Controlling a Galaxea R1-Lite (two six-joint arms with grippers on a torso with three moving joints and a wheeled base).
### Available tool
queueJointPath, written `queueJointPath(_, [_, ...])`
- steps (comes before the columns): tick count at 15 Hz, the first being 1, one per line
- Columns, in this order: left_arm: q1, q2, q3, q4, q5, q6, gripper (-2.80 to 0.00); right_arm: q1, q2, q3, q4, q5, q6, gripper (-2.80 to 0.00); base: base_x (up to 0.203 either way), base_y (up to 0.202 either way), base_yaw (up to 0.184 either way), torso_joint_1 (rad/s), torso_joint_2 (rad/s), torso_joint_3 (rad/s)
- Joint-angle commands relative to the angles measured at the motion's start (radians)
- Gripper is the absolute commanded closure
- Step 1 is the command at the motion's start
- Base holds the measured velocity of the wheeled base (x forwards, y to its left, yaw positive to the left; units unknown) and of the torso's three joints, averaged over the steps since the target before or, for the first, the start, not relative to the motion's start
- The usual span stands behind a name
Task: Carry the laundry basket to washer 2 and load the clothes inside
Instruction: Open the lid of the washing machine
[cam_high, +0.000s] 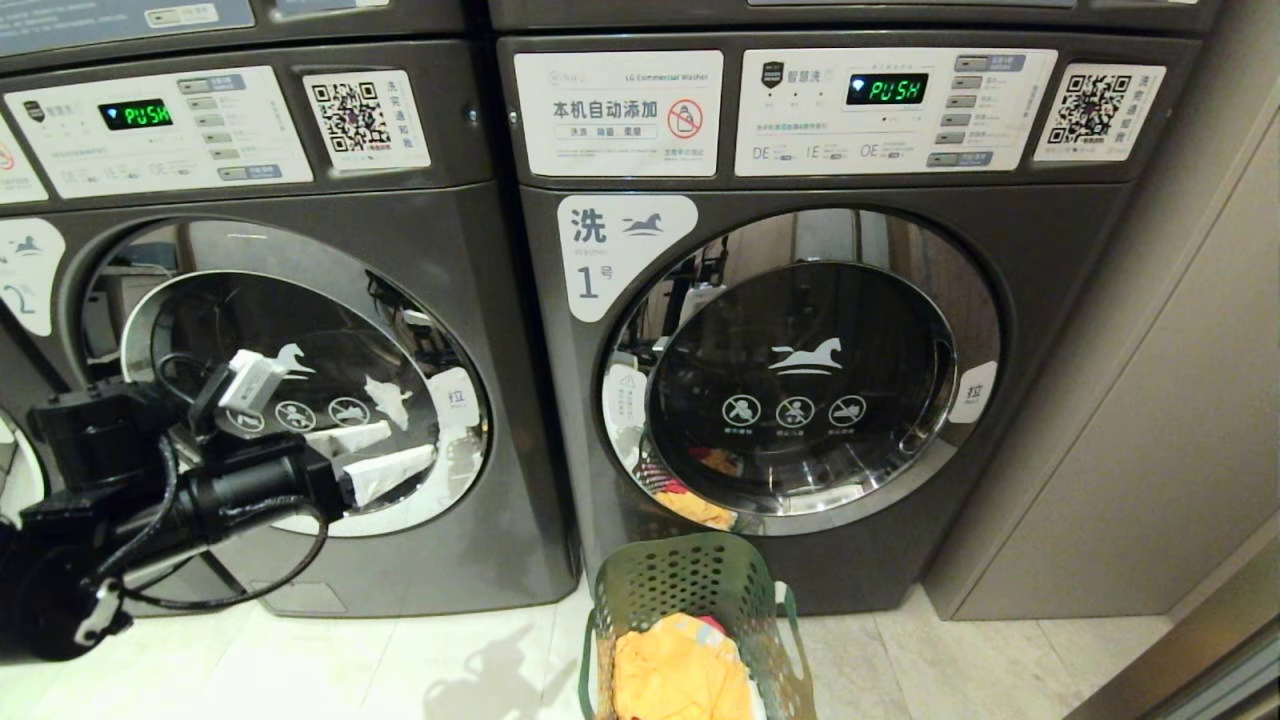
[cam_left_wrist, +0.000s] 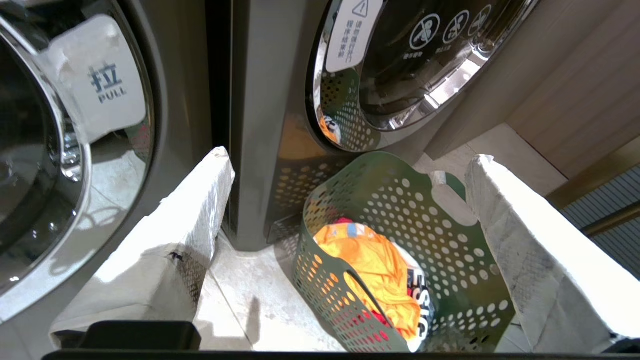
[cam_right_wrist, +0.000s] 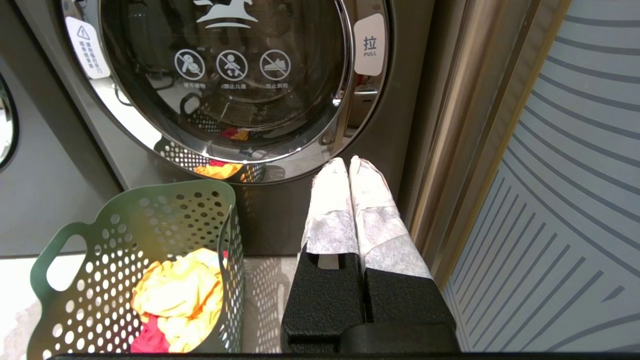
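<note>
Partly filled perforated green laundry basket (cam_high: 690, 590) (orange-topped)

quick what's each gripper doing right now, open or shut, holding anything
Left gripper: open, holding nothing, in front of washer 2's door.
Right gripper: shut, empty.

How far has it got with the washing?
Early days. The laundry basket stands on the floor in front of the washer marked 1, not washer 2, whose door is shut. The clothes are all in the basket. The left gripper hovers in front of washer 2's door, jaws open. Carrying and loading remain.
</note>
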Motion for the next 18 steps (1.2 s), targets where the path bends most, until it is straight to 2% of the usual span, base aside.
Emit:
queueJointPath(1, [0.001, 0.001, 0.025, -0.010, -0.005, -0.004, -2.80, 0.000, 0.001, 0.034, -0.001, 0.001, 0.000, 0.00, 0.000, 0.000, 0.000, 0.000, 0.00, 0.000])
queueJointPath(7, [-0.005, 0.017, 0.031, -0.012, -0.006, -0.009, -2.80, 0.000, 0.001, 0.034, -0.001, 0.000, 0.000, 0.00, 0.000, 0.000, 0.000, 0.000, 0.00, 0.000])
queueJointPath(13, [-0.005, 0.113, -0.076, -0.025, -0.004, 0.001, -2.80, 0.000, 0.001, 0.034, -0.001, 0.000, 0.000, 0.00, 0.000, 0.000, 0.000, 0.000, 0.00, 0.000])
queueJointPath(15, [0.034, 0.153, -0.077, -0.118, -0.007, -0.005, -2.80, 0.000, 0.001, 0.034, -0.001, 0.001, 0.000, 0.00, 0.000, 0.000, 0.000, 0.000, 0.00, 0.000])
queueJointPath(18, [0.074, 0.296, -0.062, -0.269, -0.035, -0.008, -2.80, 0.000, 0.001, 0.034, -0.001, 0.001, 0.000, 0.00, 0.000, 0.000, 0.000, 0.000, 0.00, 0.000])
